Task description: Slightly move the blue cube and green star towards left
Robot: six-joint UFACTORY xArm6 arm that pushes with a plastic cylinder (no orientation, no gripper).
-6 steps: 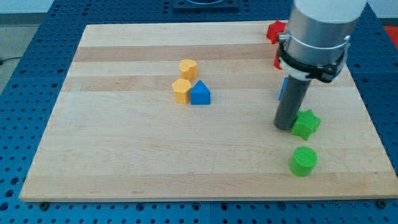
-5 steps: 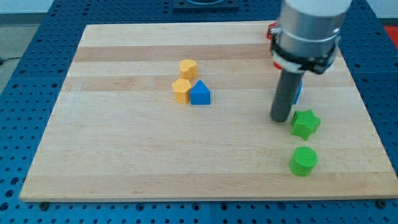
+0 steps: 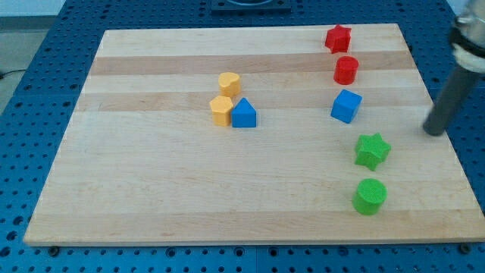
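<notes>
blue cube (image 3: 346,105) above green star (image 3: 372,151), my tip (image 3: 433,133) at their right, touching neither, no gripper

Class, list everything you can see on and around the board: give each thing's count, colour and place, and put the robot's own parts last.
Star: 1, red, top right of the board.
Cylinder: 1, red, just below the red star.
Cube: 1, blue, below the red cylinder.
Star: 1, green, right side, below the cube.
Cylinder: 1, green, bottom right.
Blocks: 2, yellow, centre, one above the other.
Block: 1, blue, peaked, touching the lower yellow one.
Board: 1, wooden.
Table: 1, blue, perforated.
My tip: 1, dark, right of the cube and green star, apart from both.
</notes>
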